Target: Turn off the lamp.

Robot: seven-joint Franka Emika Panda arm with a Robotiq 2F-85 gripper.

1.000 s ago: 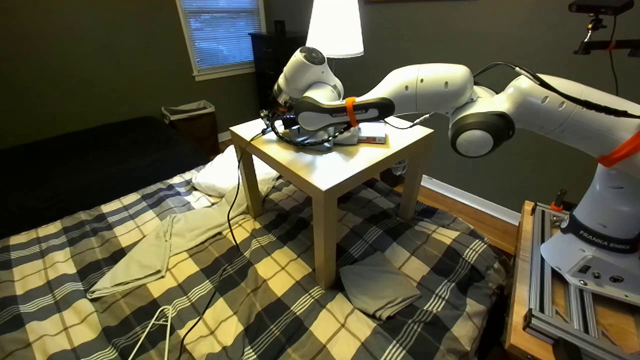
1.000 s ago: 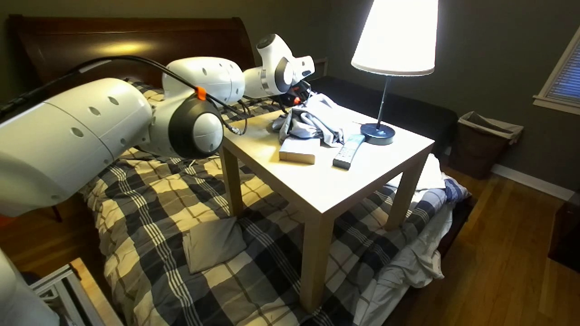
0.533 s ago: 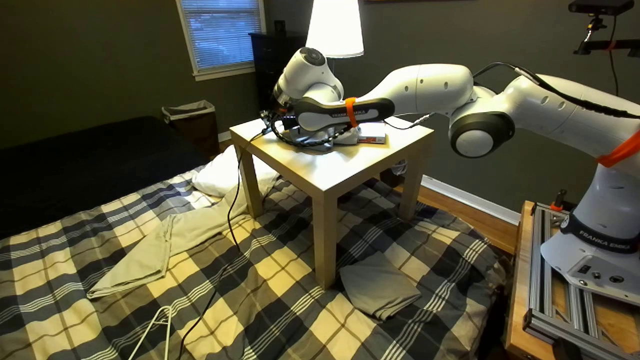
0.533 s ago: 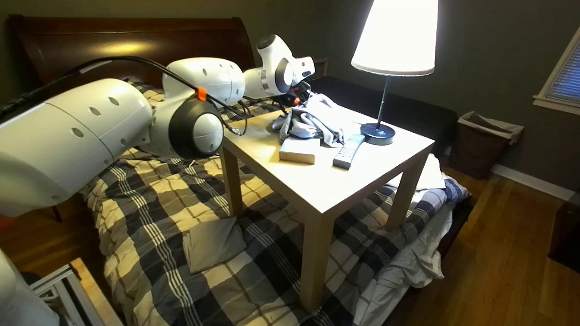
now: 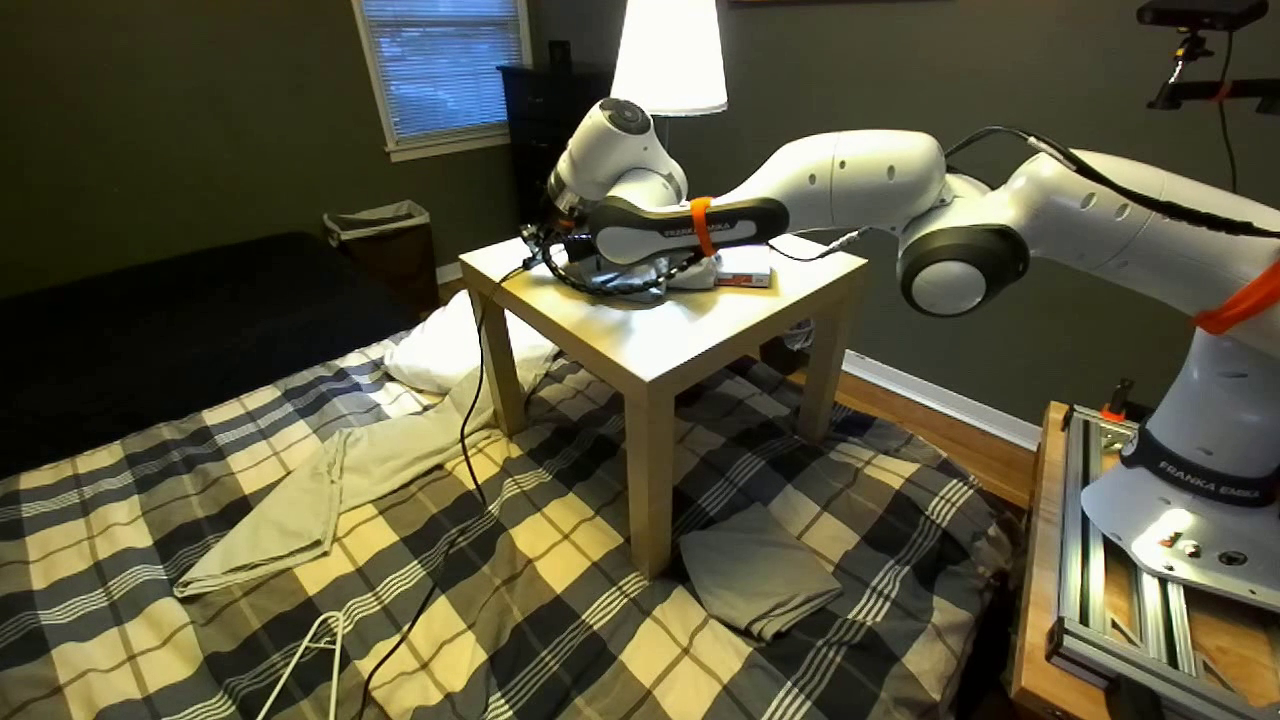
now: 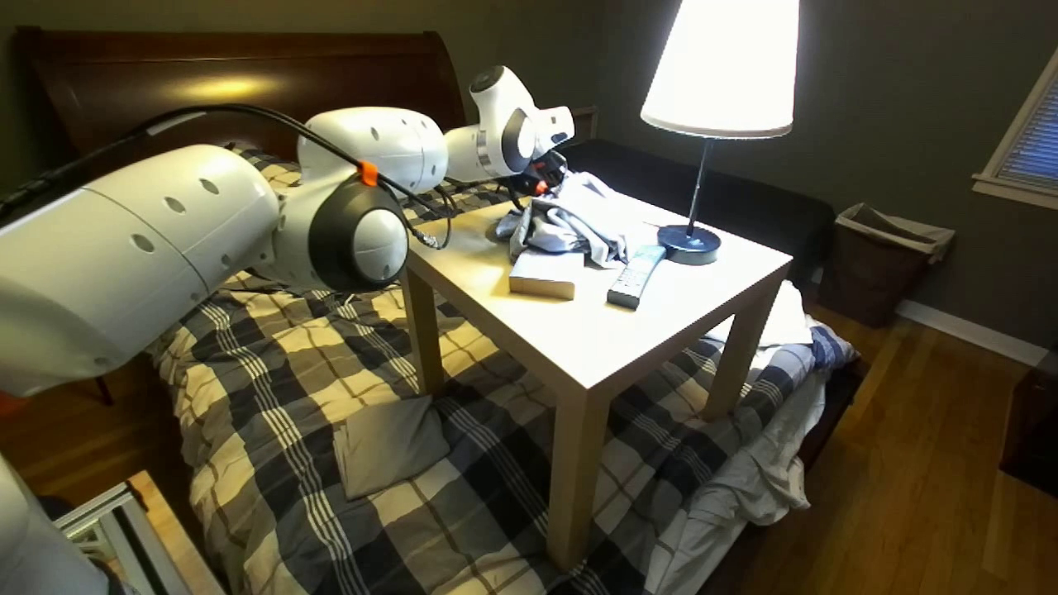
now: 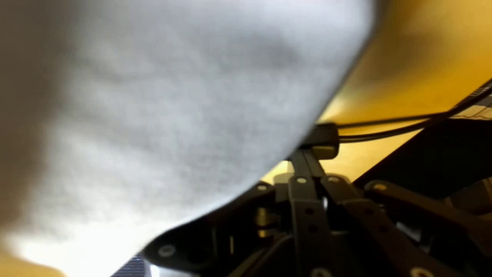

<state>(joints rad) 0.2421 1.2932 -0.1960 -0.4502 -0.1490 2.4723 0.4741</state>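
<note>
The lamp has a glowing white tapered shade and shows in both exterior views. In an exterior view the lamp stands on its thin dark stem and round base at the table's far corner. My gripper is shut, its two fingers side by side. The fingertips are at a small dark box on a black cord, low over the table top; a grey cloth hides part of it, so I cannot tell whether they press it. In the exterior views the fingertips are hidden by the arm and cloth.
The pale square table stands on a plaid bed. A crumpled grey cloth, a small box and a remote lie on it. The black cord hangs over the table's edge onto the bed.
My arm has sunk slightly towards the table. The cord hanging from the table has shifted a little to the right. The lamp stays lit.
</note>
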